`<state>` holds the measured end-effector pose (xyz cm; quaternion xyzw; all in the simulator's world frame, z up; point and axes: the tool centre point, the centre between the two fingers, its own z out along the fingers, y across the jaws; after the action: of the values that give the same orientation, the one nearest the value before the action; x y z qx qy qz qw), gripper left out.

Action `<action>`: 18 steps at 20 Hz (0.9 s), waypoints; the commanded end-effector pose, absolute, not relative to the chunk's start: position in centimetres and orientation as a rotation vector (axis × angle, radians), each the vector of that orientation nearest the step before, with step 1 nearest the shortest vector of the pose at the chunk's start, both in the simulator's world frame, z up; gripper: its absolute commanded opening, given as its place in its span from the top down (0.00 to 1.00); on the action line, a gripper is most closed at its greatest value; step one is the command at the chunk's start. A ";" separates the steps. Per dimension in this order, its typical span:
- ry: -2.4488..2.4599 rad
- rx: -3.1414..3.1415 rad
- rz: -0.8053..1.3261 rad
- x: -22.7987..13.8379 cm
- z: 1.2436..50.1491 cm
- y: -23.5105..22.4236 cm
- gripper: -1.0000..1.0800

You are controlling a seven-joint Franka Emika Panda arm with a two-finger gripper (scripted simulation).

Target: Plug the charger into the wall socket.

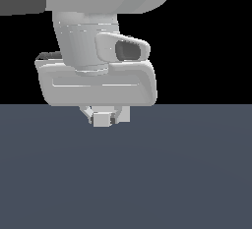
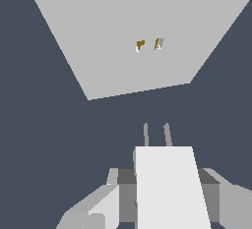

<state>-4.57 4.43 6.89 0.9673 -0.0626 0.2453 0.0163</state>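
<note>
The pincer (image 1: 103,120) is closed on the charger (image 1: 102,119), one finger (image 2: 96,206) pressed against each side of the small white block. In the exterior view the block sits between the fingertips directly beneath the grey hand of the arm (image 1: 98,83), just below the line where the dark blue-grey table (image 1: 147,174) meets the black background; whether it touches the table cannot be told from that view.

In the wrist view the charger (image 2: 170,188) shows as a plain white rectangular block with its long axis running straight out from the pincer. Two thin grey prongs (image 2: 156,134) project from its far end, side by side and parallel, pointing away from the pincer toward the socket.

The wall socket (image 2: 113,36) is a flat, pale grey-white square plate lying ahead of the pincer, beyond the prong tips, with a band of dark surface showing between the prongs and the plate's nearest edge. The charger is therefore apart from it, not inserted. Two small holes (image 2: 148,44) lie close together near the plate's centre, showing brownish and grey inside. The prongs sit roughly in line with these holes.

No brand, label or writing is visible on the charger, the socket or the arm.
</note>
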 end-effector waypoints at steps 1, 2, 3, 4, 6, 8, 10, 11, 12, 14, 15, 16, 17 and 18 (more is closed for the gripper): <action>-0.119 3.021 0.769 -4.4 7.8 4.2 1.00; -0.093 3.026 0.771 -4.4 8.0 4.1 1.00; -0.069 3.030 0.772 -4.3 8.3 4.0 1.00; -0.048 3.033 0.772 -4.3 8.5 3.9 1.00; -0.010 3.040 0.773 -4.2 8.9 3.8 1.00; 0.020 3.045 0.774 -4.1 9.3 3.7 1.00; 0.044 3.049 0.774 -4.0 9.5 3.6 1.00; 0.055 3.050 0.773 -4.0 9.6 3.6 1.00; 0.064 3.052 0.773 -4.0 9.7 3.6 1.00; 0.079 3.055 0.772 -4.0 9.8 3.6 1.00; 0.085 3.056 0.772 -4.0 9.9 3.6 1.00; 0.090 3.057 0.772 -3.9 9.9 3.5 1.00; 0.095 3.058 0.771 -3.9 10.0 3.5 1.00; 0.099 3.059 0.771 -3.9 10.0 3.5 1.00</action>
<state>-3.95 3.50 9.92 0.9692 0.0284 0.2445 -0.0063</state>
